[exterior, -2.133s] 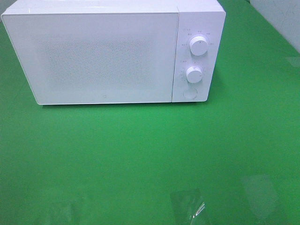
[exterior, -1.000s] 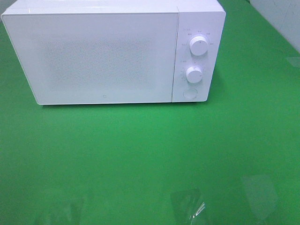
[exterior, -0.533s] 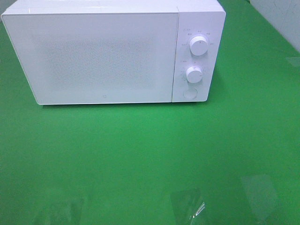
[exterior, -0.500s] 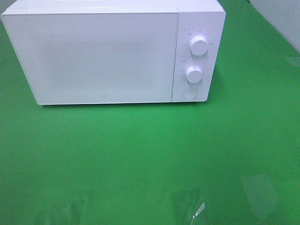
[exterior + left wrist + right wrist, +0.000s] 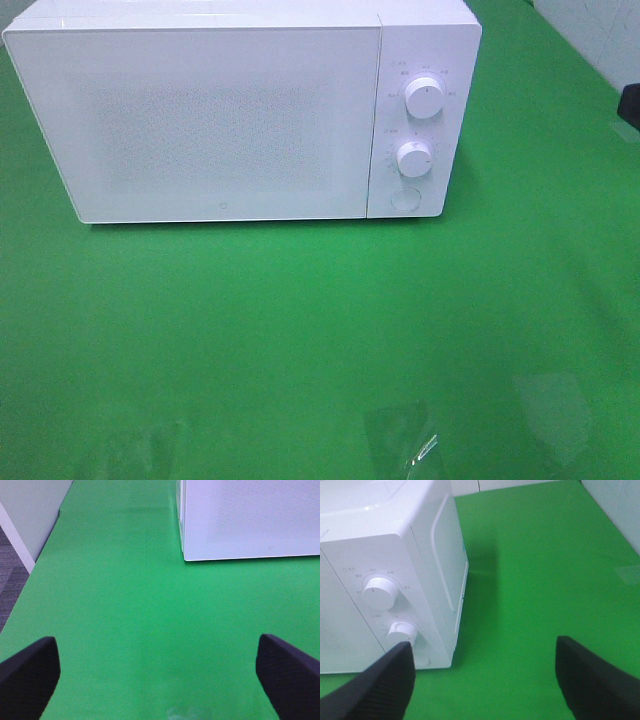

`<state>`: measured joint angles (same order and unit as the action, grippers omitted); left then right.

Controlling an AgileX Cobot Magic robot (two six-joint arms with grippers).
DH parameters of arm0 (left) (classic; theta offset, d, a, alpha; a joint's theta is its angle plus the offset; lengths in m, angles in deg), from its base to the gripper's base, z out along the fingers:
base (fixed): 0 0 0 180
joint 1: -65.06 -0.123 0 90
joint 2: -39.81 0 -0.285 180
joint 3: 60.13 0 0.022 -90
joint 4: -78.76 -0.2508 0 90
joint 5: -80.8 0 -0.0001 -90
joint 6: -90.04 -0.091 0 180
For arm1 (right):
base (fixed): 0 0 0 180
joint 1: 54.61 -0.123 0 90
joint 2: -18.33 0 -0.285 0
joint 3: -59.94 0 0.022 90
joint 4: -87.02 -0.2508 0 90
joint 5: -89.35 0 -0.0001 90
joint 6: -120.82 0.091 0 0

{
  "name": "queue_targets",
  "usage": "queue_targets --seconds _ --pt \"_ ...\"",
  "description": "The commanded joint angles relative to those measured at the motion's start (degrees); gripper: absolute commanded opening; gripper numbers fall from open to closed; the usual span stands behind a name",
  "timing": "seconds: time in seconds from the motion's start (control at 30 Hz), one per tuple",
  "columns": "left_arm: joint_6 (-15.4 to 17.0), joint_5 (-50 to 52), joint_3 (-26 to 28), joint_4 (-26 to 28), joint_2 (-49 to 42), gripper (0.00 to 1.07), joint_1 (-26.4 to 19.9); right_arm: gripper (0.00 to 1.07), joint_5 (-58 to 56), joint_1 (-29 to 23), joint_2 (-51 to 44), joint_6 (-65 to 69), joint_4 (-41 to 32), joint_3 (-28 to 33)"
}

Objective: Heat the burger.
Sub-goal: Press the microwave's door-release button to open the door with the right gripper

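Jaws gape wide, seemingly clear of microwave (image 5: 220, 120) edges.

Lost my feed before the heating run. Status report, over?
Left gripper open, empty. Right gripper open, empty, near the knobs of the microwave. Burger not in view. Door shut.

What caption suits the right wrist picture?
Open black two-finger gripper facing the boxy white microwave's control panel over a green tabletop.
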<state>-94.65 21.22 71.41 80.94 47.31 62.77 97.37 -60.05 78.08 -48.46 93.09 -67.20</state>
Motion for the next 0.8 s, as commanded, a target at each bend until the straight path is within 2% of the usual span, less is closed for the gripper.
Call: queue_targets --seconds 0.03,0.07,0.2,0.3,0.47,0.53,0.57,0.6,0.63,0.67,0.7,0.73,0.77,0.8 --pt "-0.2 0.2 -0.2 0.3 -1.0 1.00 -0.2 0.76 6.9 -0.1 3.1 0.3 0.4 0.6" --pt "-0.2 0.2 -0.2 0.3 -1.0 1.00 -0.2 0.76 12.0 -0.1 5.6 0.2 0.3 1.1" --pt "-0.2 0.2 -0.2 0.3 -1.0 1.00 -0.2 0.76 17.5 -0.1 9.5 -1.3 -0.9 1.8" --pt "-0.2 0.2 -0.2 0.3 -1.0 1.00 -0.2 0.76 23.9 -0.1 14.6 -4.8 -6.8 3.1" --pt "-0.2 0.2 -0.2 0.3 -1.0 1.00 -0.2 0.76 31.8 -0.6 18.9 -6.0 -11.6 5.0" --pt "-0.2 0.2 -0.2 0.3 -1.0 1.00 -0.2 0.76 34.4 -3.7 21.6 -7.5 -15.1 5.8" --pt "-0.2 0.2 -0.2 0.3 -1.0 1.00 -0.2 0.76 34.4 -3.7 21.6 -7.5 -15.1 5.8" --pt "-0.2 0.2 -0.2 0.3 -1.0 1.00 -0.2 0.76 35.2 -6.9 23.7 -9.9 -17.8 5.8" --pt "-0.2 0.2 -0.2 0.3 -1.0 1.00 -0.2 0.76 35.2 -6.9 23.7 -9.9 -17.8 5.8" --pt "-0.2 0.2 -0.2 0.3 -1.0 1.00 -0.2 0.76 36.6 -9.9 25.6 -12.1 -21.2 5.8" --pt "-0.2 0.2 -0.2 0.3 -1.0 1.00 -0.2 0.76 36.6 -9.9 25.6 -12.1 -21.2 5.8" --pt "-0.2 0.2 -0.2 0.3 -1.0 1.00 -0.2 0.76 38.5 -12.8 27.6 -14.2 -24.9 5.8" --pt "-0.2 0.2 -0.2 0.3 -1.0 1.00 -0.2 0.76 38.5 -12.8 27.6 -14.2 -24.9 5.8" --pt "-0.2 0.2 -0.2 0.3 -1.0 1.00 -0.2 0.76 40.2 -15.7 29.2 -15.9 -29.0 5.8"
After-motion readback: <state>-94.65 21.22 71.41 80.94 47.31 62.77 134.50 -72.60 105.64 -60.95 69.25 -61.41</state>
